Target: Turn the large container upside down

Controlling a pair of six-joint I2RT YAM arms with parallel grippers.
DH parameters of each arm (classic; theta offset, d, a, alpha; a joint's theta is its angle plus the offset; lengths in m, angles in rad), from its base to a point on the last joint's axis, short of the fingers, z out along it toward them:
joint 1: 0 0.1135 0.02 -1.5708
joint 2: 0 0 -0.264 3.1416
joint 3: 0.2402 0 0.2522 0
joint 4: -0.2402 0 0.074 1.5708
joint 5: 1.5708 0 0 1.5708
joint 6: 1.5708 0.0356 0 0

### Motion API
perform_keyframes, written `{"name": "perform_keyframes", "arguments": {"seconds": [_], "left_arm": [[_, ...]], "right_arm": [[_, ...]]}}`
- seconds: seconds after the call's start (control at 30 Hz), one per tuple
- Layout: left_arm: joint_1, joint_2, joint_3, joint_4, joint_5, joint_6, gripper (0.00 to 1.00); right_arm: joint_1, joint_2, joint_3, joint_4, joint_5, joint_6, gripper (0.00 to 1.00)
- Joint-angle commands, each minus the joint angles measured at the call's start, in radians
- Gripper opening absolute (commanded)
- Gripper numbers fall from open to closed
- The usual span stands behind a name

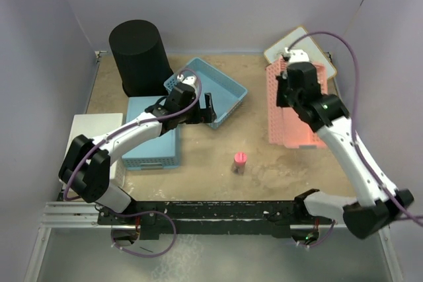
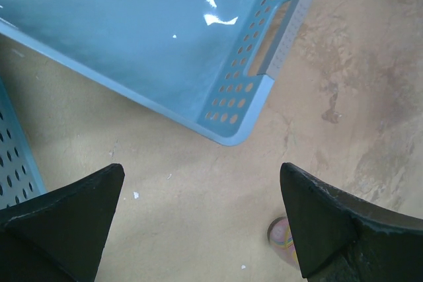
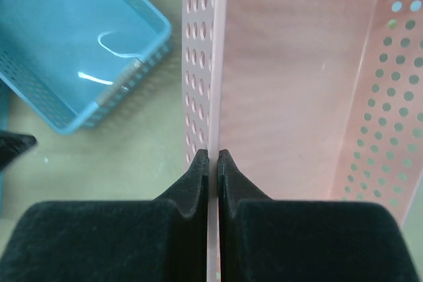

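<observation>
The large container (image 1: 140, 57) stands in the far left corner of the tabletop (image 1: 277, 170), close to the back wall and near the left wall. It stands straight up, so its long way runs up and down. Its thin end is on top and its fat end sits on the tabletop. The top looks flat and dark, and it is hard to tell if it is open or shut.

The open blue basket (image 1: 221, 87) is just beside it on the right. A second blue basket (image 1: 153, 140), lying flat with holes in it, sits right in front of it. A white basket (image 1: 89, 133) lies by the left edge.

The left hand (image 1: 206, 111) hangs over the bare tabletop by the near corner of the open blue basket. Its fingers (image 2: 66, 222) are spread wide and hold nothing. It is near the large container but not touching it.

The right hand (image 3: 213, 163) is far off on the right side. It is pinched tight on the left wall of the pink basket (image 1: 301, 123).

A small pink cup (image 1: 240, 162) stands alone in the middle, with bare tabletop all around it.
</observation>
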Motion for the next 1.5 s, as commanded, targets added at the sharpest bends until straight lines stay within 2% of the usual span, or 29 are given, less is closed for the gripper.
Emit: {"name": "perform_keyframes", "arguments": {"seconds": [0.0, 0.13, 0.23, 0.37, 0.57, 0.8, 0.9, 1.23, 1.37, 1.47], "left_arm": [[-0.003, -0.027, 0.069, 0.010, 0.021, 0.024, 0.99], [-0.003, -0.017, 0.079, 0.021, 0.032, 0.023, 0.99], [-0.003, -0.006, 0.088, 0.030, 0.044, 0.019, 0.99], [-0.003, -0.011, 0.086, 0.030, 0.052, 0.018, 0.99], [-0.003, -0.015, 0.055, 0.028, 0.045, 0.031, 0.99], [-0.003, 0.003, 0.042, 0.045, 0.064, 0.023, 0.99], [-0.003, 0.002, 0.040, 0.045, 0.063, 0.025, 0.99], [-0.003, 0.028, 0.059, 0.047, 0.069, 0.020, 0.99], [-0.004, 0.030, 0.058, 0.047, 0.072, 0.016, 0.99], [-0.003, 0.027, 0.057, 0.042, 0.074, 0.015, 0.99]], "right_arm": [[-0.049, -0.177, -0.091, -0.094, 0.013, 0.091, 0.00], [-0.100, -0.271, -0.147, -0.116, -0.144, 0.149, 0.00], [-0.142, -0.279, -0.200, -0.082, -0.285, 0.185, 0.00], [-0.203, -0.284, -0.285, 0.041, -0.524, 0.244, 0.00], [-0.268, -0.286, -0.371, 0.147, -0.714, 0.319, 0.00], [-0.448, -0.296, -0.547, 0.356, -1.066, 0.466, 0.00], [-0.453, -0.297, -0.573, 0.416, -1.122, 0.514, 0.00], [-0.454, -0.297, -0.594, 0.528, -1.169, 0.608, 0.00], [-0.470, -0.264, -0.638, 0.506, -1.147, 0.573, 0.00], [-0.533, -0.242, -0.677, 0.474, -1.164, 0.537, 0.00]]}}
